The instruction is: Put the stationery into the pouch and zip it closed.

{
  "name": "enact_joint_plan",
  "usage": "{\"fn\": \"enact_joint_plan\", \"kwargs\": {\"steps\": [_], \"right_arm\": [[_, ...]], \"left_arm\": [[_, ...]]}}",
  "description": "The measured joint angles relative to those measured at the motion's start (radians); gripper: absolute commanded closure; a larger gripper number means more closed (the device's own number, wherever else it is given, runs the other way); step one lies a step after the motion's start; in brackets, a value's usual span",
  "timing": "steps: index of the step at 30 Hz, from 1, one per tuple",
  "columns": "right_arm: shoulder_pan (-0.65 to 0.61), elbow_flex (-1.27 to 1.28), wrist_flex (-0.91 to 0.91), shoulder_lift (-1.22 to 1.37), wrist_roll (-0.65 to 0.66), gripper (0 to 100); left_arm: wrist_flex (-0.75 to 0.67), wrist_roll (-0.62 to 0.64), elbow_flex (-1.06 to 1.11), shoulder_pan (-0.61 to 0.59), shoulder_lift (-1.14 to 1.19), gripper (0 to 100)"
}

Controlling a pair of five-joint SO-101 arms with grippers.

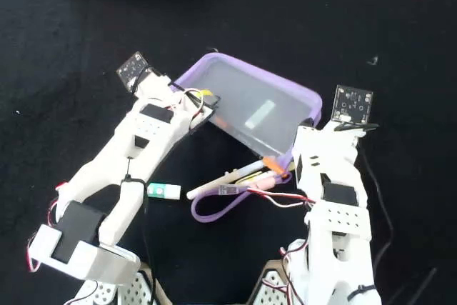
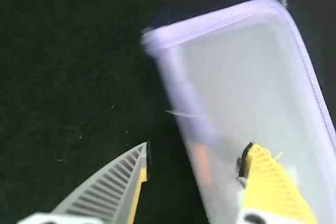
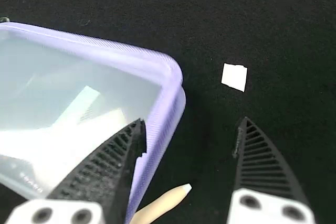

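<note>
- The pouch (image 1: 250, 105) lies flat near the middle of the black table (image 1: 71, 33). It is translucent with purple trim, and its purple strap loop (image 1: 214, 208) trails off the near side towards my bases.
- A bundle of pens (image 1: 239, 174) lies at that near edge, with one end against the pouch. I cannot tell whether any tip is inside the mouth.
- A cream pen tip (image 3: 168, 198) shows just beside the pouch (image 3: 68, 108) corner in my right wrist view.
- Through the pouch (image 2: 252, 87) wall, my left wrist view shows a purple-and-orange shape. I cannot say whether it is inside or underneath.
- A small green-and-white piece (image 1: 163, 191), perhaps an eraser, sits on the table apart from the pens, close to my left arm.
- My left gripper (image 2: 196, 148) is spread wide and holds nothing. The yellow finger is over the pouch and the grey one over bare table.
- My right gripper (image 3: 191, 124) is also wide apart and empty, straddling the pouch's rounded corner. A white scrap (image 3: 234, 76) lies on the table beyond it.
- I judge the filling step is in hand, with the zip not yet reached.
- Next, one gripper should pin or lift the mouth edge while the other slides the pens in lengthwise. The floppy wall could buckle and block them.
</note>
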Motion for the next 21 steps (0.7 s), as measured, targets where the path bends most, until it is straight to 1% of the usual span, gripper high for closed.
{"fn": "enact_joint_plan", "kwargs": {"steps": [2, 6, 9, 11, 14, 19, 21], "right_arm": [[0.0, 0.0, 0.0, 0.0, 0.0, 73.0], [0.0, 0.0, 0.0, 0.0, 0.0, 73.0], [0.0, 0.0, 0.0, 0.0, 0.0, 73.0], [0.0, 0.0, 0.0, 0.0, 0.0, 73.0], [0.0, 0.0, 0.0, 0.0, 0.0, 73.0], [0.0, 0.0, 0.0, 0.0, 0.0, 73.0], [0.0, 0.0, 0.0, 0.0, 0.0, 73.0]], "left_arm": [[-0.046, 0.0, 0.026, 0.0, 0.0, 70], [-0.201, 0.006, 0.11, 0.0, 0.0, 70], [-0.321, 0.046, 0.172, 0.0, 0.0, 70], [-0.37, 0.066, 0.184, 0.0, 0.0, 70], [-0.399, 0.072, 0.184, 0.0, 0.0, 70], [-0.405, 0.072, 0.184, 0.0, 0.003, 70], [-0.405, 0.072, 0.178, 0.0, 0.043, 70]]}}
